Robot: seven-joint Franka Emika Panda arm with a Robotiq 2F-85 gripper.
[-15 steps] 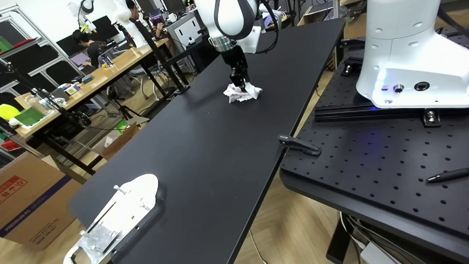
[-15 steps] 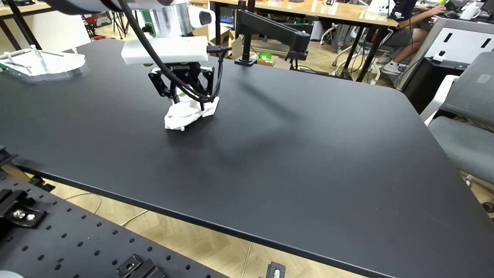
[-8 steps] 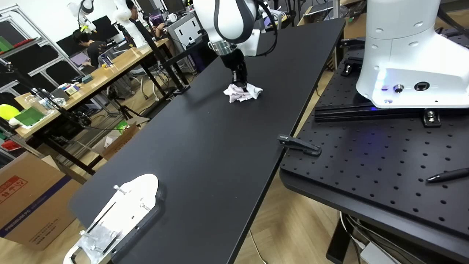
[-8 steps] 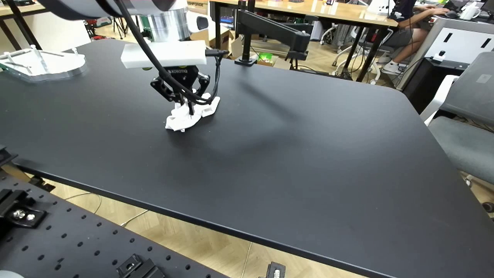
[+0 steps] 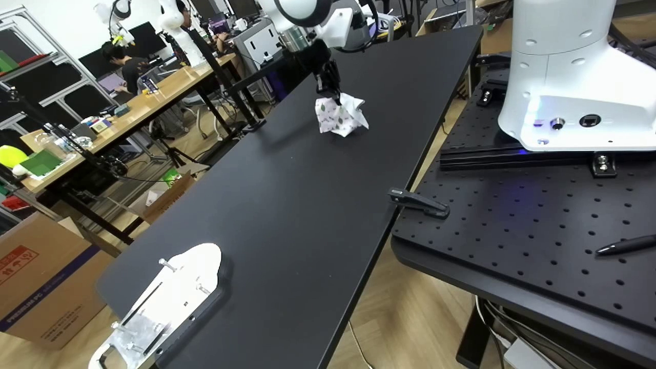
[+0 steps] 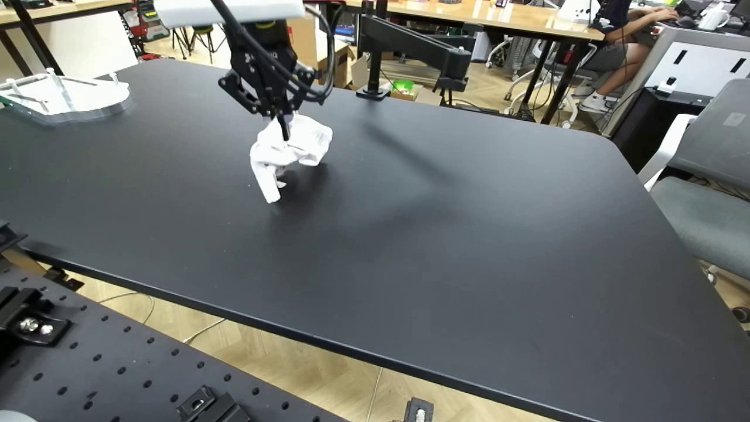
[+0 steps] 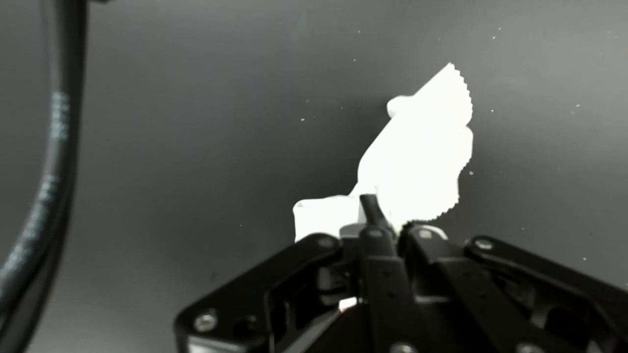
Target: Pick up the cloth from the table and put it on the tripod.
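The cloth (image 5: pixel 341 117) hangs crumpled from the gripper (image 6: pixel 285 130), fingertips pinched together on it, over the black table (image 6: pixel 469 264); whether its lowest corner touches the top, I cannot quite make out from here. Well apart on the same matte surface: a white board (image 5: pixel 177 285) with pegs and a rounded end. Alongside the table, a perforated black platform (image 5: pixel 512 230) bears the arm's glossy white base (image 5: pixel 574 74). Near a table corner, a cardboard box (image 5: pixel 48 282); across the room, a wood-topped desk (image 5: pixel 166 90) and a seated person (image 5: pixel 134 70). Fabric limp, creased, pale: an exterior view shows small purplish motifs (image 5: pixel 330 115) on it; the wrist view, a bright white face with a toothed edge. A grey chair (image 6: pixel 703 202) with a white armrest appears in an exterior view.
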